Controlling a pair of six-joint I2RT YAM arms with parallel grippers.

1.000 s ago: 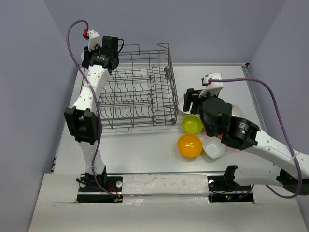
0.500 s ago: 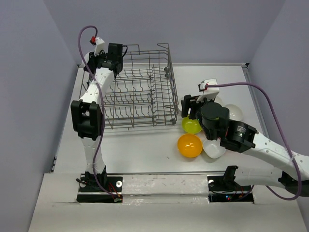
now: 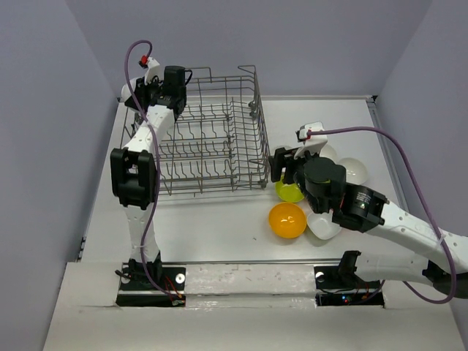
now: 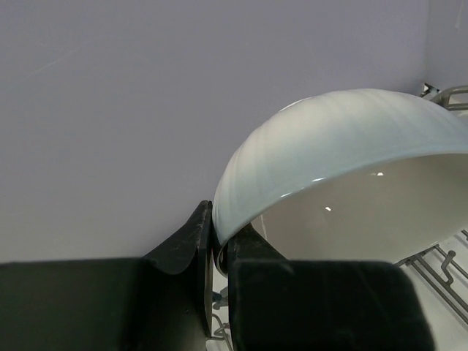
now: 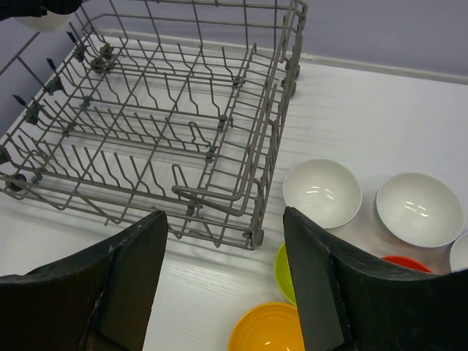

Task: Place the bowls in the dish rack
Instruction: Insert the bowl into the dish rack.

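The grey wire dish rack [image 3: 212, 139] stands at the left middle of the table and holds no bowls; it also shows in the right wrist view [image 5: 168, 124]. My left gripper [image 3: 172, 79] is raised over its far left corner, shut on the rim of a white bowl [image 4: 344, 146]. My right gripper [image 3: 281, 167] is open and empty, above the lime green bowl [image 3: 289, 192] by the rack's near right corner. An orange-yellow bowl [image 3: 287, 220], a squarish white bowl [image 3: 322, 225] and two round white bowls [image 5: 322, 194] [image 5: 419, 208] lie to the right. A red-orange bowl [image 5: 408, 262] is partly hidden.
The bowls cluster to the right of the rack, partly under my right arm. The rack's tall right wire side [image 3: 259, 124] stands between the bowls and its inside. The table's back edge meets the wall just behind the rack.
My left gripper has moved down with the white bowl, still over the rack's far left corner. My right gripper has moved left and toward the rack, covering more of the lime green bowl.
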